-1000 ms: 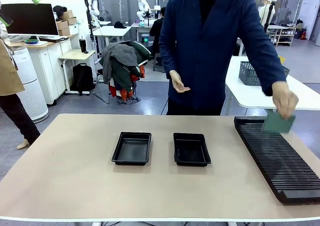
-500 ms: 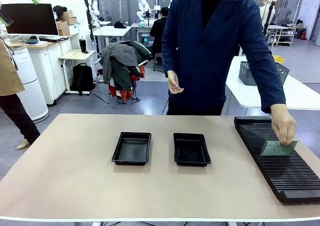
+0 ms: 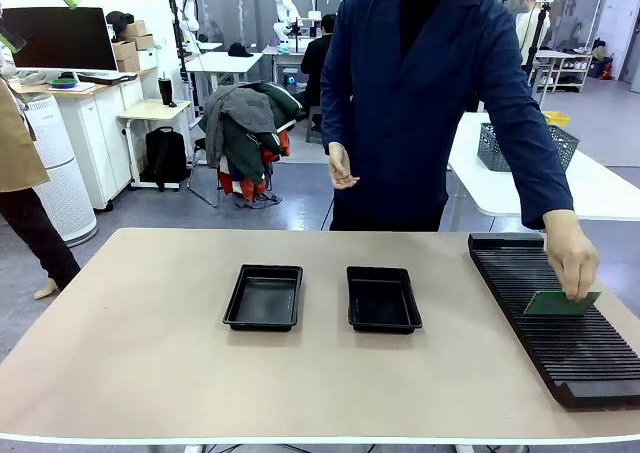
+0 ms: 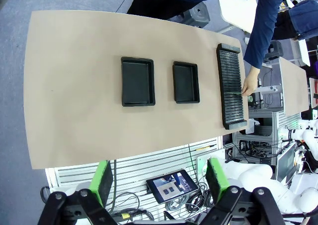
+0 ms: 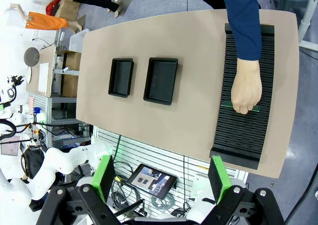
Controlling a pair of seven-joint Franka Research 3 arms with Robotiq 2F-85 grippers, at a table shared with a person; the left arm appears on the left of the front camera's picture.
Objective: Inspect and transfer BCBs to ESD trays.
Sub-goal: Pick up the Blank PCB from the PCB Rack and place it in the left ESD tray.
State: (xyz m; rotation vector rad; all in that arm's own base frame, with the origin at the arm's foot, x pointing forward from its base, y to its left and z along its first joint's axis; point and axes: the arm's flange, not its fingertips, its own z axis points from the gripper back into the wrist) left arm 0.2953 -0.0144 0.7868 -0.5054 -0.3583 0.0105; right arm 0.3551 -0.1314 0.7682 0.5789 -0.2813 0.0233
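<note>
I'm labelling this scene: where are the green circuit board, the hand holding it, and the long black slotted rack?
Thin green circuit board [image 3: 548,305]: front view, its face.
Person's hand [image 3: 570,258]: front view, knuckles.
Long black slotted rack [image 3: 575,358]: front view, near ribs.

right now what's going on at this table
A person at the far side pinches a green BCB by its top edge with one hand, holding it against the long black slotted rack on the robot's right. The left ESD tray and right ESD tray sit empty mid-table. The left gripper and right gripper hang high above the table, jaws open and holding nothing.
</note>
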